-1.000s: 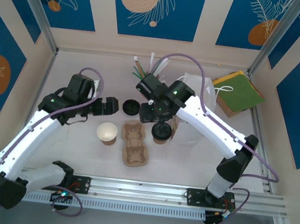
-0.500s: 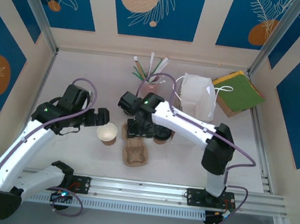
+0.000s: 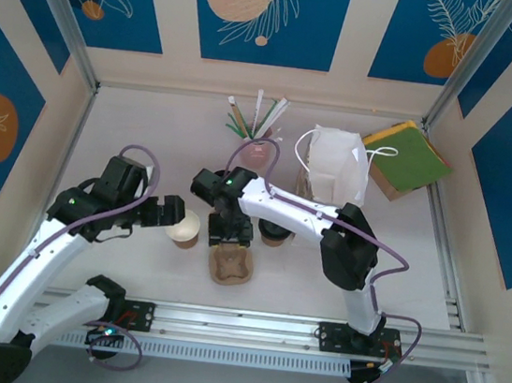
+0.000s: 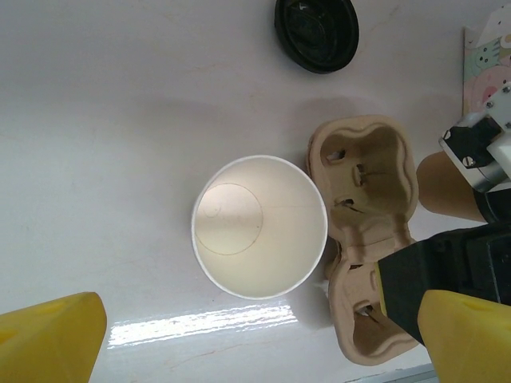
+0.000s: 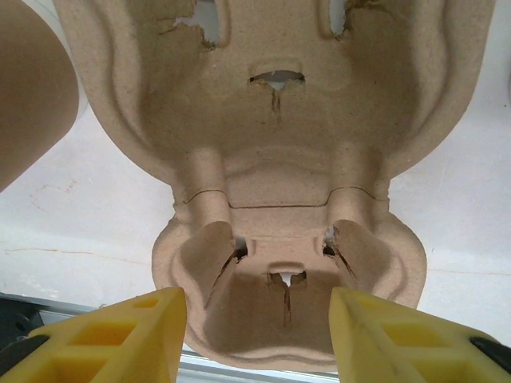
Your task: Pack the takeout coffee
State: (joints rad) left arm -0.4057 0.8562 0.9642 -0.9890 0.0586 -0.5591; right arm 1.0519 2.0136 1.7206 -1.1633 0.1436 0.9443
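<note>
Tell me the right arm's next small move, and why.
Probably lower the right gripper slightly and close on the tray. Its jaws hang part open and empty over the tray, both slots are empty, and the takeout coffee stands beside the tray. So steadying or shifting the tray looks like the step before loading.

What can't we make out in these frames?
- Takeout coffee: top view, right arm covers far edge; lid fit unreadable.
- Brown cup: right wrist view, cut by left edge; which cup unclear.
- Tray, far slot: top view, under right end effector.
- Loose black lid: left wrist view, clipped by top edge.
</note>
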